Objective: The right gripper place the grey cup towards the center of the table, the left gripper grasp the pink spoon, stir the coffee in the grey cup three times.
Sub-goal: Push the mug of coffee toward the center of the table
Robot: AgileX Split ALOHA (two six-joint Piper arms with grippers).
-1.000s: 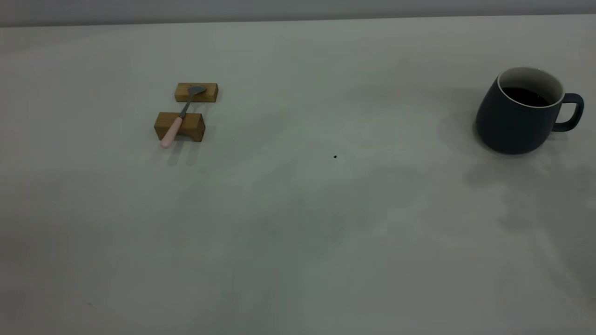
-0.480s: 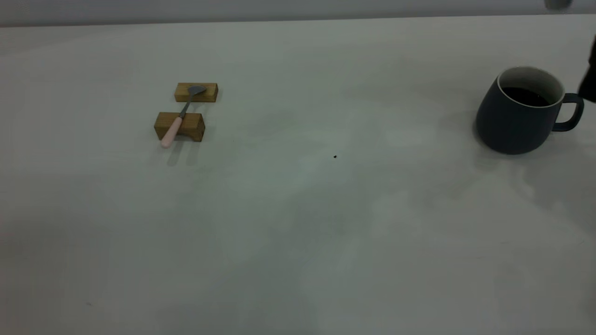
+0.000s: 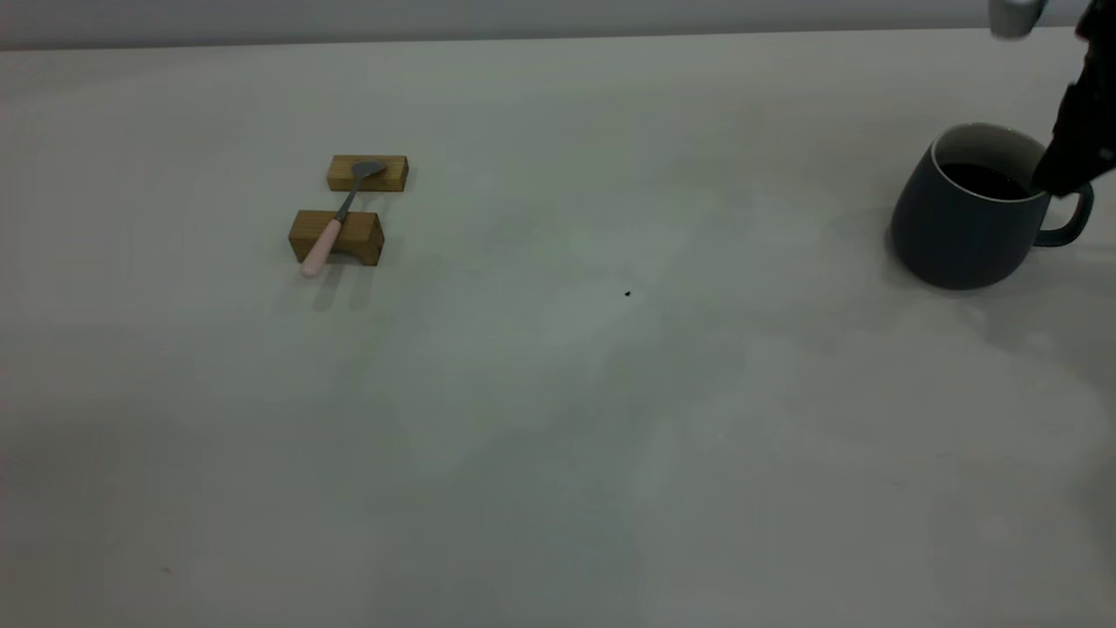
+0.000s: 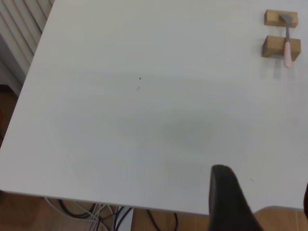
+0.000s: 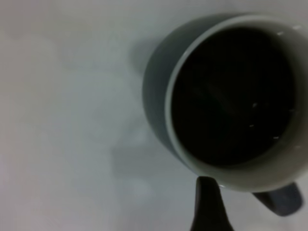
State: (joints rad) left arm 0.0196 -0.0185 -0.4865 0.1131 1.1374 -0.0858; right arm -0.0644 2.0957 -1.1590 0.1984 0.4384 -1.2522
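The right gripper has descended to the handle side of the grey cup near the table's right edge, its jaws still wide open but closing, so pickup appears imminent but not yet made.

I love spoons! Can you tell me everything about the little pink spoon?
The pink spoon is slim, with a pale pink handle and a grey metal neck and bowl. It lies across two tan wooden blocks: bowl on the farther one, handle over the nearer one, its end sticking out. Nothing else touches it.
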